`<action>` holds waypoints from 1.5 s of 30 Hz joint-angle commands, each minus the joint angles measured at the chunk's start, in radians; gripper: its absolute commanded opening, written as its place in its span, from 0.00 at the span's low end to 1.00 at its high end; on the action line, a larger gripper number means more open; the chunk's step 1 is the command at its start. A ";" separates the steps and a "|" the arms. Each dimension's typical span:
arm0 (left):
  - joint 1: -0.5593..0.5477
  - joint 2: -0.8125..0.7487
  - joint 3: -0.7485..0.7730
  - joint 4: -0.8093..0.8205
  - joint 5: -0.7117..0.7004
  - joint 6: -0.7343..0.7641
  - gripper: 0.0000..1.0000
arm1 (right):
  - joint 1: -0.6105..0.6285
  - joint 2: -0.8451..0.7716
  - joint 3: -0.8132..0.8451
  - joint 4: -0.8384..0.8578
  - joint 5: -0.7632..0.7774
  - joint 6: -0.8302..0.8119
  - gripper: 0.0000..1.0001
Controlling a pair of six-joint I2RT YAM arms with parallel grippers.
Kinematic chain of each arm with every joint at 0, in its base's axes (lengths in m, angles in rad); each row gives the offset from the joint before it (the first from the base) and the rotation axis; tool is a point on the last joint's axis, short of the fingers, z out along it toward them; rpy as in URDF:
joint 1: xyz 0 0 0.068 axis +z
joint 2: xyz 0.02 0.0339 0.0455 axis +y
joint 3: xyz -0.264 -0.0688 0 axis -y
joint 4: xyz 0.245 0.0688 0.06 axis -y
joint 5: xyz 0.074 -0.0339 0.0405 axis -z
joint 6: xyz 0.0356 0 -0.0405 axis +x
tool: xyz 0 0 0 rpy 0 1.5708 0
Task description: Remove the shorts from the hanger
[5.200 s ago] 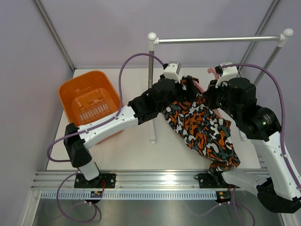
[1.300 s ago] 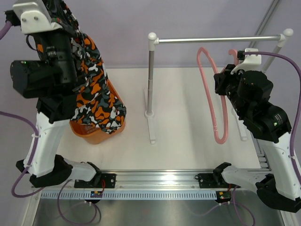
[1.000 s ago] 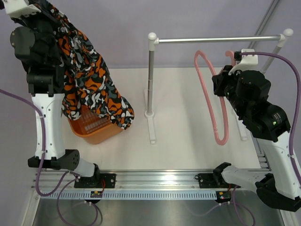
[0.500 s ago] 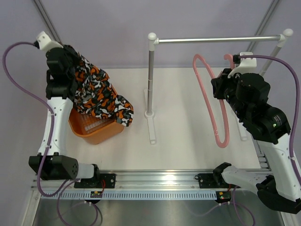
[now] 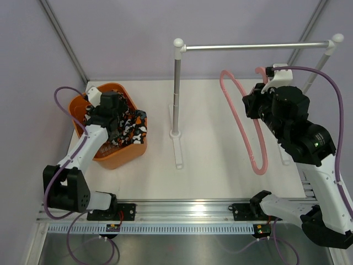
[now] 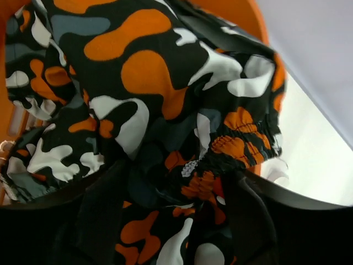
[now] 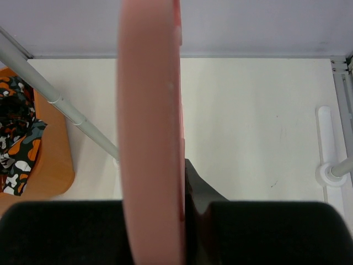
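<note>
Top view: the left gripper (image 5: 110, 108) is down inside the orange basket (image 5: 119, 159), w/ the shorts (image 5: 130, 128) bunched just under and to the right of it, piled in the basket and lapping its right rim. None of the cloth is on the hanger (image 5: 246, 132). The right gripper (image 5: 258, 101) is clenched on the pink hanger near its hook end; the long arm hangs down below the tool, well apart from the basket and under the silver rail (image 5: 253, 47).

Left wrist: camo shorts (image 6: 149, 83) fill the view ahead of the tool, orange basket wall behind them. The dark fingers (image 6: 99, 221) stand apart w/ a wad of fabric betw. them. They are opening, letting it go.

Right wrist: the hanger (image 7: 149, 138) runs straight out from betw. the jaws, gripped tight, bare of cloth. Far left of the tool the basket (image 7: 52, 160) shows w/ the shorts (image 7: 16, 143) in it; the stand post (image 7: 60, 105) crosses betw. them.

Judgement: the removal itself looks done and the step in hand is the drop-off. Next, the left tool prob. needs to release fully, then lift straight up w/o snagging cloth. The right one only needs to keep the hanger steady or set it down.
</note>
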State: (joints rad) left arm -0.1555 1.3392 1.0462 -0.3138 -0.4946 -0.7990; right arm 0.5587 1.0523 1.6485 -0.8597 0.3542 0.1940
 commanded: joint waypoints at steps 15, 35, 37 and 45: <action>0.001 -0.141 0.182 -0.076 0.050 0.116 0.99 | 0.009 0.103 0.134 0.079 -0.147 -0.153 0.00; 0.001 -0.387 0.098 -0.048 0.136 0.191 0.99 | 0.004 0.468 0.461 0.152 -0.015 -0.225 0.00; 0.001 -0.388 0.097 -0.053 0.133 0.201 0.99 | 0.001 0.495 0.481 0.160 -0.017 -0.222 0.00; 0.001 -0.399 0.081 -0.054 0.146 0.210 0.99 | -0.011 0.554 0.464 0.156 -0.038 -0.200 0.00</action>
State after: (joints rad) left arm -0.1555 0.9573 1.1343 -0.4088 -0.3695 -0.6056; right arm 0.5560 1.6012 2.0995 -0.7597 0.3054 -0.0040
